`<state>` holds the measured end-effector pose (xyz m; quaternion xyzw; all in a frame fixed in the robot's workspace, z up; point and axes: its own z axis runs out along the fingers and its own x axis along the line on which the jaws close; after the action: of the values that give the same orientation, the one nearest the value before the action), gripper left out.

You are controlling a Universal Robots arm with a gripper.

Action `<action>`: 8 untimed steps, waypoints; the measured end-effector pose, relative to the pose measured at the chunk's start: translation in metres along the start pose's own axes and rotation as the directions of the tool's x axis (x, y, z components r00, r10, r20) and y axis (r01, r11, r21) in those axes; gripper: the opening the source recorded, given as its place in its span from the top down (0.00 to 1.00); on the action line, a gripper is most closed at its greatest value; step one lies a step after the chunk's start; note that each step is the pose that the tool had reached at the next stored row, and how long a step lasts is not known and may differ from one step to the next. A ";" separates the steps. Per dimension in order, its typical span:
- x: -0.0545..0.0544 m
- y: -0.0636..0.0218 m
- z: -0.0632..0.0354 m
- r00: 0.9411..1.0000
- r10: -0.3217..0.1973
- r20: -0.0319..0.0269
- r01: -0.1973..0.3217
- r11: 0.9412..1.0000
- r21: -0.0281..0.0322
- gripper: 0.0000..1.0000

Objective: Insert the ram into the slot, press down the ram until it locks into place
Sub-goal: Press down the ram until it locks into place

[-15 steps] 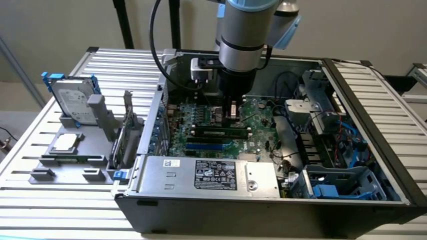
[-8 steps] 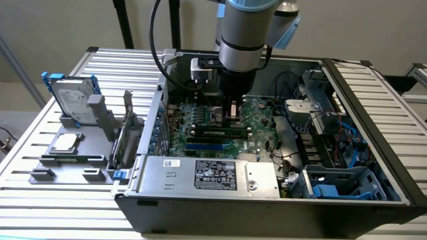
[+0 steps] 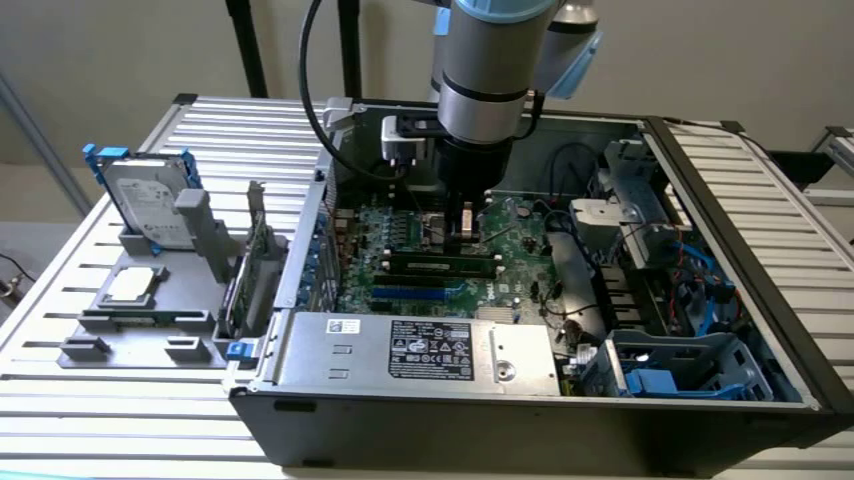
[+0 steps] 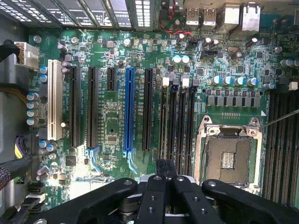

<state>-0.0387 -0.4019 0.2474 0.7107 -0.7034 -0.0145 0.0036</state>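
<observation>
**A:** Entry for this moment. We see the gripper point(image 3: 463, 225) reaching down into the open computer case point(image 3: 747, 200), low over the motherboard point(image 3: 400, 225). How do the jaws stand?

**B:** In the wrist view the gripper point(image 4: 167, 164) has its two fingers point(image 4: 161, 170) drawn together, side by side, with nothing visible between them. We record them as closed and empty.

**A:** And where is the ram?

**B:** In the exterior view the ram point(image 3: 434, 266) lies lengthwise along the slot point(image 3: 384, 263), chips facing the camera, just on the near side of the gripper. It sits between the slot's end clips, and the blue socket point(image 3: 420, 293) is nearer the camera again. We judge it is inserted. Whether the clips have caught, we cannot tell.

**A:** Why closed fingers over the board?

**B:** Our reading is that fingers held together make one narrow, stiff tip. That suits pushing on a thin top edge better than gripping it. This is a judgement, not something we observed.

**A:** Is the gripper touching the ram?

**B:** We cannot tell. In the exterior view the tip looks near the ram but slightly beyond it.

**A:** Anything else from the wrist view?

**B:** A bank of empty black memory sockets point(image 4: 178, 121) runs parallel ahead of the fingers, beside the long blue socket point(image 4: 129, 112). The arm is squared to the sockets, which we take to be deliberate so that it can press straight down.
</observation>
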 end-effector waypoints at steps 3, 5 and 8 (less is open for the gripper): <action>0.000 0.0000 0.0000 1.000 0.000 0.000 0.000 1.000 0.000 0.90; 0.000 0.0000 0.0001 1.000 0.000 0.000 0.000 1.000 0.000 0.90; -0.001 0.0016 0.0015 1.000 0.000 0.000 0.000 1.000 0.001 0.90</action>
<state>-0.0403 -0.4011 0.2460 0.7107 -0.7034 -0.0142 0.0035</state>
